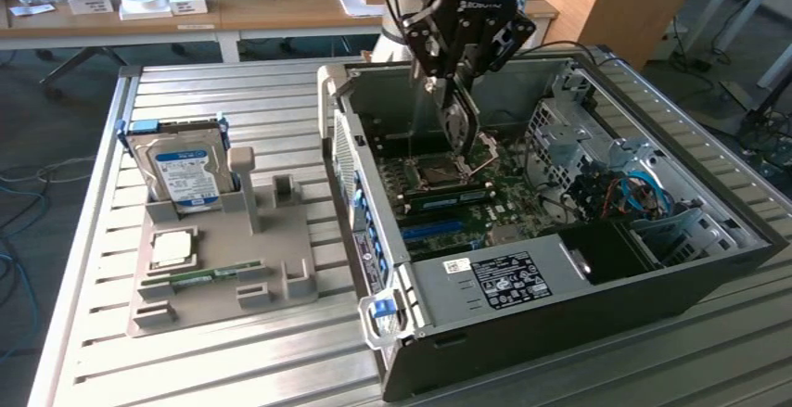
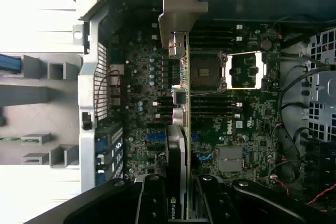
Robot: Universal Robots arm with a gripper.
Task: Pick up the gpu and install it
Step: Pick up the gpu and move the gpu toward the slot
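Observation:
My gripper (image 1: 455, 75) hangs over the open computer case (image 1: 693, 277), shut on the gpu (image 1: 458, 121). The card is held on edge, above the motherboard (image 1: 477, 198) and apart from it. In the wrist view the gpu (image 2: 179, 129) runs edge-on between my two black fingers (image 2: 152, 203), its pale metal bracket (image 2: 176, 9) at the far end near the case's rear wall. Under the card lie the blue slots (image 2: 156, 137) and the open CPU socket (image 2: 206, 72).
A grey fixture (image 1: 278, 249) stands on the slatted metal table (image 1: 185, 370) at the exterior view's left. It holds a blue-labelled hard drive (image 1: 185, 173), a CPU (image 1: 171, 248) and a RAM stick (image 1: 204, 275). Cables (image 1: 632, 194) and a power supply (image 1: 502, 279) crowd the case.

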